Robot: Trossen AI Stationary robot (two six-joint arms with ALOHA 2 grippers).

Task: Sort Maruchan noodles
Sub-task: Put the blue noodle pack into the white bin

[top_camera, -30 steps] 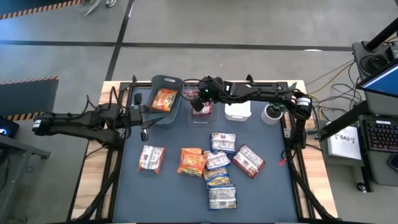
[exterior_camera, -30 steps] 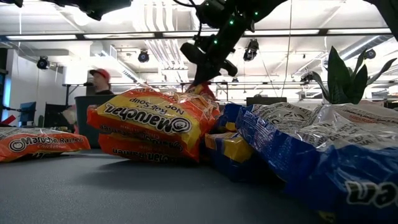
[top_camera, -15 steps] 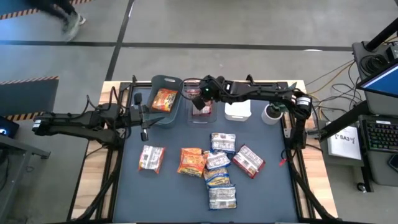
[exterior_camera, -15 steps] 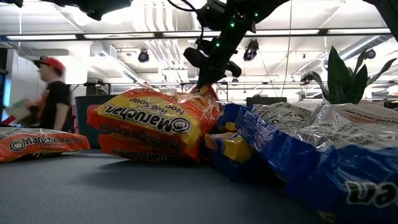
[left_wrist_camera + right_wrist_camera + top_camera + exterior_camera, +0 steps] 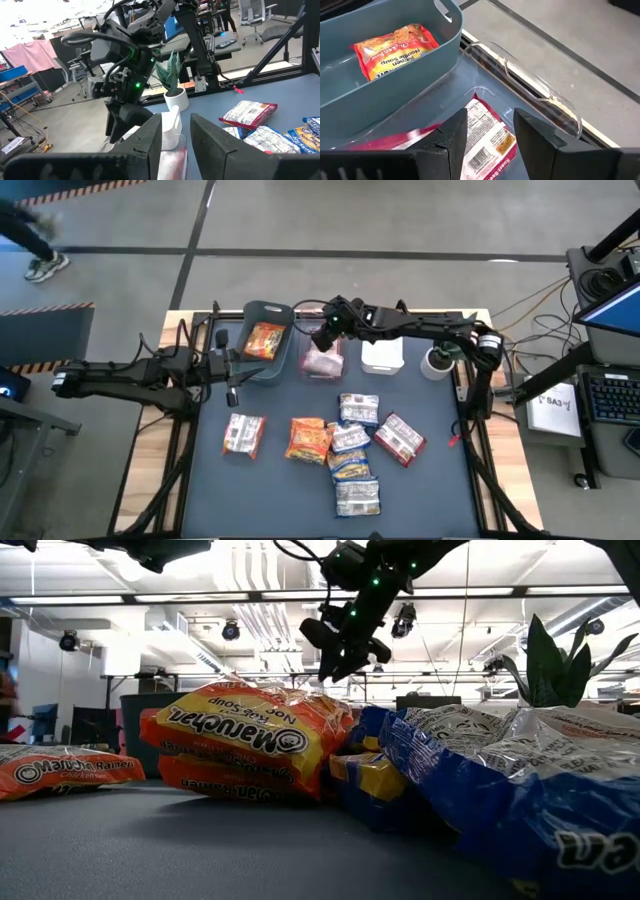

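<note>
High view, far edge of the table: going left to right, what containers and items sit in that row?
Teal bin holding an orange packet → clear bin holding two red-and-white packets → white bin → white plant pot.

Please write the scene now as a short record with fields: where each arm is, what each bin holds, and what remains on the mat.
right gripper: above the clear bin, fingers apart, holding nothing
left gripper: waits at the mat's left side, beside the teal bin
teal bin: one orange packet
clear bin: two red-and-white packets, lying free
white bin: contents cannot be seen
mat: at least eight packets, most bunched at the centre, one apart at left
</note>
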